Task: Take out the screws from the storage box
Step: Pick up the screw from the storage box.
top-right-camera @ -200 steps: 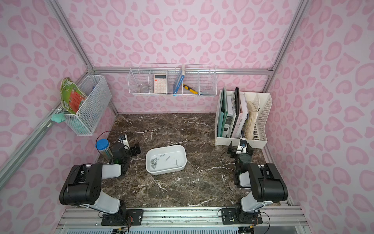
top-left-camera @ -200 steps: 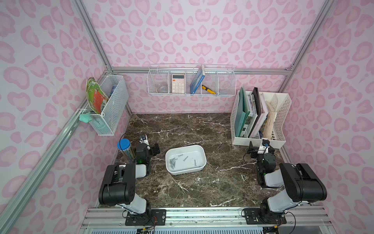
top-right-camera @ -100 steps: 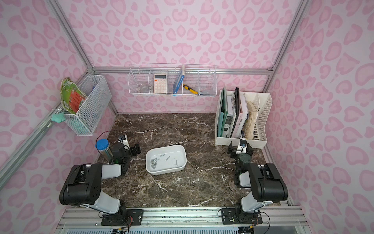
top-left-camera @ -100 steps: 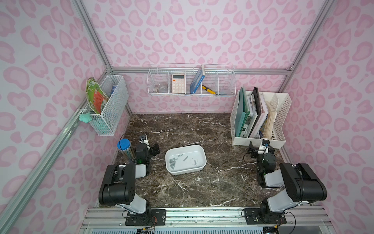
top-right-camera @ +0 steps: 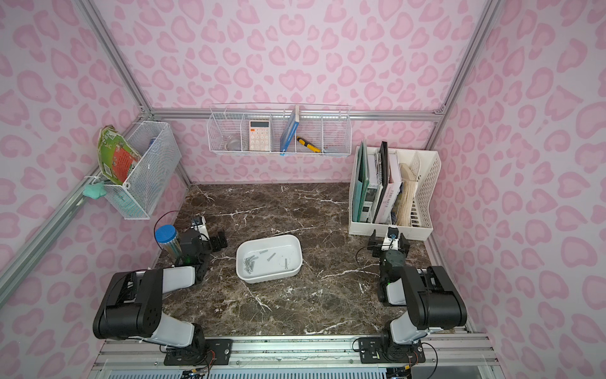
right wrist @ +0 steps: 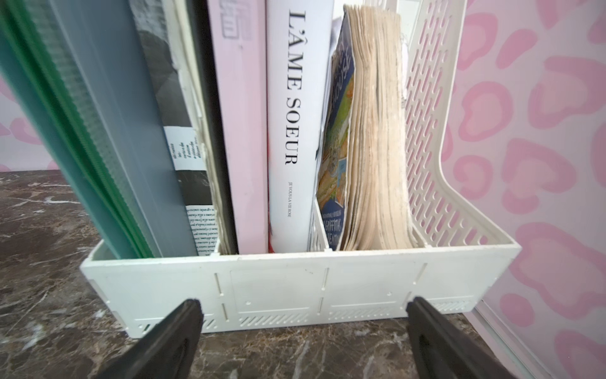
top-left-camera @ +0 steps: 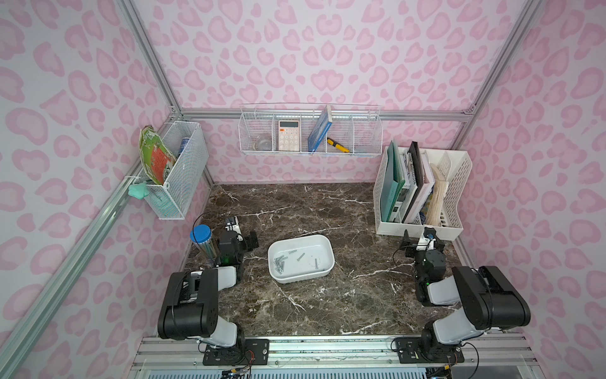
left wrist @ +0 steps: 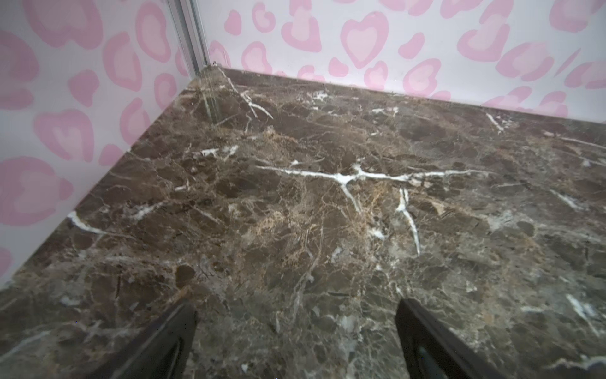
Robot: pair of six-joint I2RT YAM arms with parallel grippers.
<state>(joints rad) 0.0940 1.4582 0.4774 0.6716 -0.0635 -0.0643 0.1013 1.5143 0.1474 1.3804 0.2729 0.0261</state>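
The storage box (top-left-camera: 303, 276) (top-right-camera: 269, 277) sat flat on the counter (top-left-camera: 328, 311), roughly midway between the two arms. All the screws (top-left-camera: 279, 263) (top-right-camera: 248, 265) lay inside it. Most were bunched toward the end nearer the left arm, and a few single ones were scattered toward the middle of the floor.

A wire basket on the back wall (top-left-camera: 295, 152) held a calculator (top-left-camera: 289, 134), a leaning blue book (top-left-camera: 319, 129) and a yellow utility knife (top-left-camera: 337, 146). It also held a small clear item too indistinct to name. The side wire basket (top-left-camera: 187, 177) carried a green and orange packet (top-left-camera: 154, 157). The white file organizer (top-left-camera: 457, 183) (right wrist: 295, 288) stood at the right rear corner, packed with upright folders and books. A blue-lidded canister (top-left-camera: 201, 233) stood by the left wall.

The left end effector (top-left-camera: 243, 232) (left wrist: 295, 306) rested low beside the canister. It was near the box's left end but clear of it, and its jaws were spread wide with only bare counter between them. The right end effector (top-left-camera: 423, 239) (right wrist: 304, 304) sat well apart from the box, just in front of the organizer's base. Its jaws were equally wide and gripped nothing. Neither wrist view showed the box or any screw.
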